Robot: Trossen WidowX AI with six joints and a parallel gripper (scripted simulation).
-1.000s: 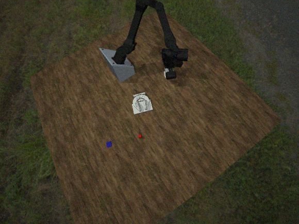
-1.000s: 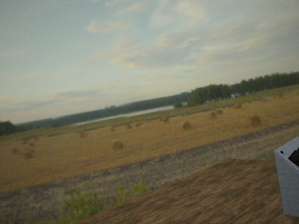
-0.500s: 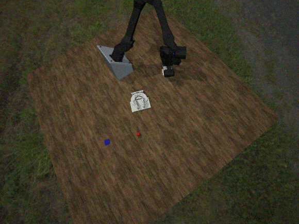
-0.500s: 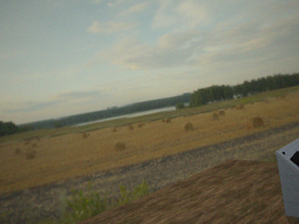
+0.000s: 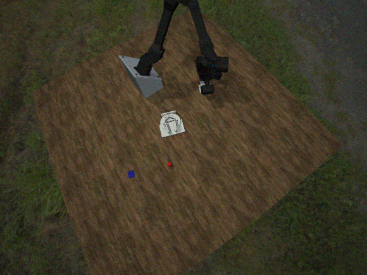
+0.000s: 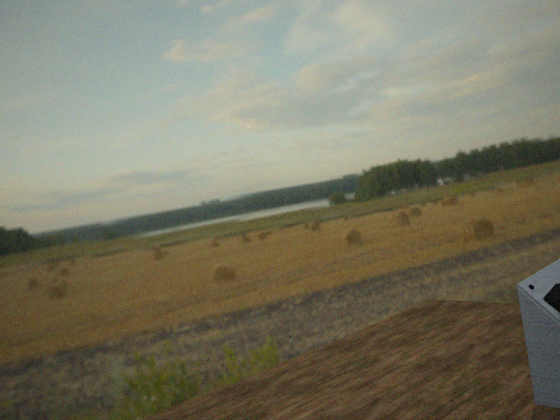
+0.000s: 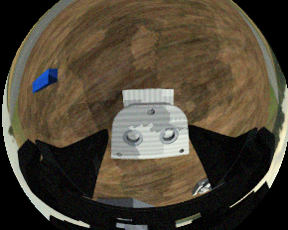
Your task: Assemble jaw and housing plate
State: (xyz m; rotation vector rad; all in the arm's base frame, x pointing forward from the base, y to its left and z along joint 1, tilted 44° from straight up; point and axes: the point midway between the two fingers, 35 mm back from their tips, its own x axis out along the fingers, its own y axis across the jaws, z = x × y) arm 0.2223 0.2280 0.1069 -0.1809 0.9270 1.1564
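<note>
The white housing plate (image 7: 151, 119) has two round holes and a ribbed strip along one edge; the top view shows only a sliver of it. It lies between the fingers of my gripper (image 7: 149, 130) (image 5: 206, 86), which is open and holds nothing. How far the fingertips are above the table is unclear. The white gripper base (image 5: 164, 133) (image 7: 203, 187) stands apart from the plate, with the pale, dark-outlined jaws (image 5: 170, 119) on it. The jaws are too small to tell whether their teeth mesh. My finger partly hides the base in the wrist view.
A blue block (image 5: 131, 174) (image 7: 46, 80) and a small red cube (image 5: 169, 164) lie on the wooden table (image 5: 221, 171) beyond the base. The arm's grey mount (image 5: 149, 87) (image 6: 546, 358) stands at the table's back left in the top view.
</note>
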